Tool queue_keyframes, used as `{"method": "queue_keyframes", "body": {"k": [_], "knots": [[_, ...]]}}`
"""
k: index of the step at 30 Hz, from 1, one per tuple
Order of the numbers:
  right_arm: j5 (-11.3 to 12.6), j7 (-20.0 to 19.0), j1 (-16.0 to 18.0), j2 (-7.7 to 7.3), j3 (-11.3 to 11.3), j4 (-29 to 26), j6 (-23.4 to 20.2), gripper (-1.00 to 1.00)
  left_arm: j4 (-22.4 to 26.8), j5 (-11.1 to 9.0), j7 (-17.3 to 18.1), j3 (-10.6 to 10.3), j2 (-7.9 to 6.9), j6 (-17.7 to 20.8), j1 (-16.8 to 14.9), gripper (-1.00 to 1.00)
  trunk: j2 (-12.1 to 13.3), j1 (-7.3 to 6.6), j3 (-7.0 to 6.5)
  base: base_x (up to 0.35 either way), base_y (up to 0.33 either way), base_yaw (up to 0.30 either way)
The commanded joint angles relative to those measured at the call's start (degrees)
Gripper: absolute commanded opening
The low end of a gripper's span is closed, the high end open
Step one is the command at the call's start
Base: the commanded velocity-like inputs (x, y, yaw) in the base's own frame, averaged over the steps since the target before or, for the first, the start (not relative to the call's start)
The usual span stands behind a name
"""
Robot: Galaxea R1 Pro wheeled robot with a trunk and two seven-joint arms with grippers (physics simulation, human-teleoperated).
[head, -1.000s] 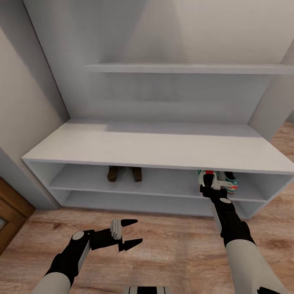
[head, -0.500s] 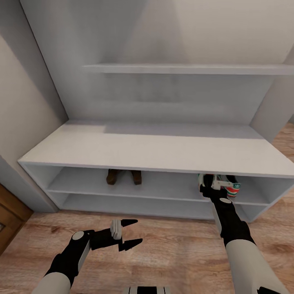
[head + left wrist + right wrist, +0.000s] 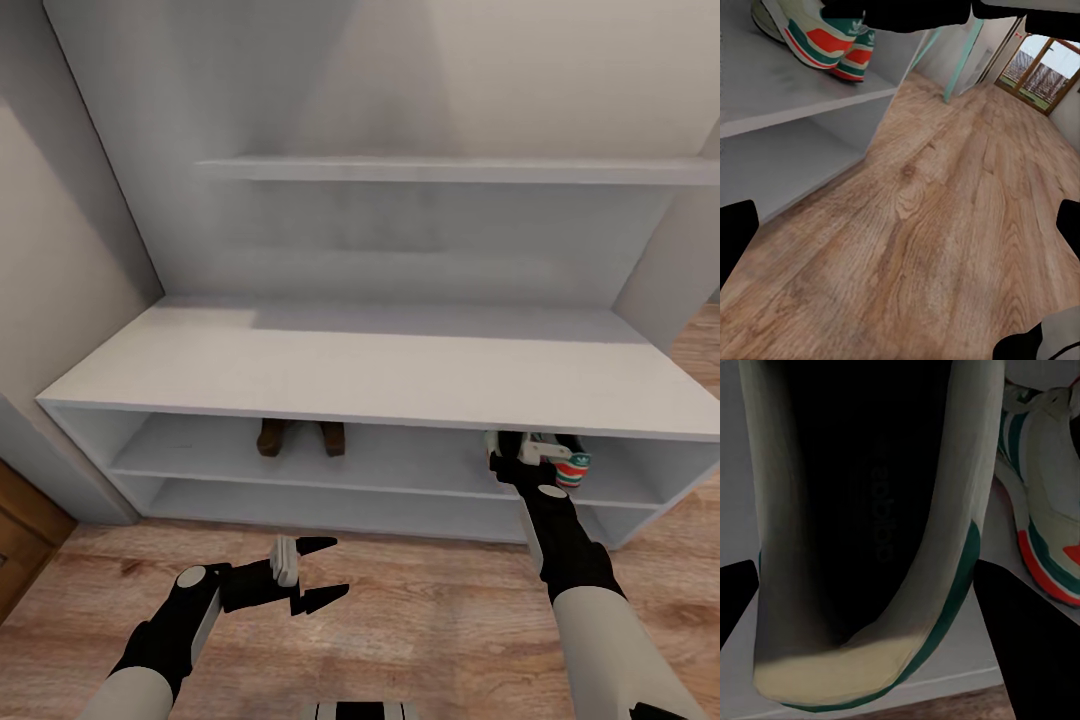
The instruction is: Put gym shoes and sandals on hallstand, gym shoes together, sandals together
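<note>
The hallstand (image 3: 380,365) stands against the wall. On its upper open shelf row lie the two dark brown sandals (image 3: 300,437), side by side left of centre. At that shelf's right end are the gym shoes (image 3: 560,462). My right gripper (image 3: 512,458) reaches under the top board and is shut on one gym shoe (image 3: 870,510), its fingers (image 3: 1024,645) against both sides of the shoe's dark opening. The other gym shoe (image 3: 1046,510) sits right beside it on the shelf. A gym shoe (image 3: 825,37) also shows in the left wrist view. My left gripper (image 3: 318,575) hovers open over the corridor floor (image 3: 420,600).
A long wall shelf (image 3: 450,168) hangs above the rack's flat top. A brown wooden door (image 3: 20,535) is at the left edge. Beyond the rack's end the plank floor (image 3: 960,195) runs toward a glazed door (image 3: 1042,67).
The head camera has shifted a little, so the rack sits slightly lower and further left. The right gripper is still at the gym shoe under the top board. The left arm is unchanged.
</note>
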State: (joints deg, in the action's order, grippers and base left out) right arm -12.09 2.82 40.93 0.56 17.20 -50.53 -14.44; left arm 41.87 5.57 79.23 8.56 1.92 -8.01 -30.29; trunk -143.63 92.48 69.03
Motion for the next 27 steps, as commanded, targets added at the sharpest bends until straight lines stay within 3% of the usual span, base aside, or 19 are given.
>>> {"method": "queue_keyframes", "body": {"k": [1,2,3,21,27], "knots": [[-0.47,0.0,0.03,0.06,0.12,-0.09,-0.32,-1.0,0.05,0.58,0.26,0.4,0.1,-0.58,-0.03,1.0,-0.02,-0.01,0.05,0.005,-0.002,0.0],[-0.47,0.0,0.03,0.06,0.12,-0.09,-0.32,-1.0,0.05,0.58,0.26,0.4,0.1,-0.59,-0.03,1.0,-0.02,-0.01,0.05,0.003,-0.001,0.0],[-0.47,0.0,0.03,0.06,0.12,-0.09,-0.32,1.0,0.05,0.58,0.27,0.4,0.1,-0.59,-0.03,1.0,-0.02,-0.01,0.05,0.003,-0.001,0.0],[-0.47,-0.01,0.02,0.06,0.1,-0.09,-0.32,1.0,0.05,0.58,0.27,0.4,0.1,-0.6,-0.03,1.0,-0.02,-0.01,0.05,-0.002,0.0,0.0],[-0.47,-0.01,0.03,0.06,0.09,-0.09,-0.32,1.0,0.05,0.58,0.28,0.4,0.1,-0.6,-0.03,1.0,-0.02,-0.01,0.05,-0.218,0.0,0.0]]}}
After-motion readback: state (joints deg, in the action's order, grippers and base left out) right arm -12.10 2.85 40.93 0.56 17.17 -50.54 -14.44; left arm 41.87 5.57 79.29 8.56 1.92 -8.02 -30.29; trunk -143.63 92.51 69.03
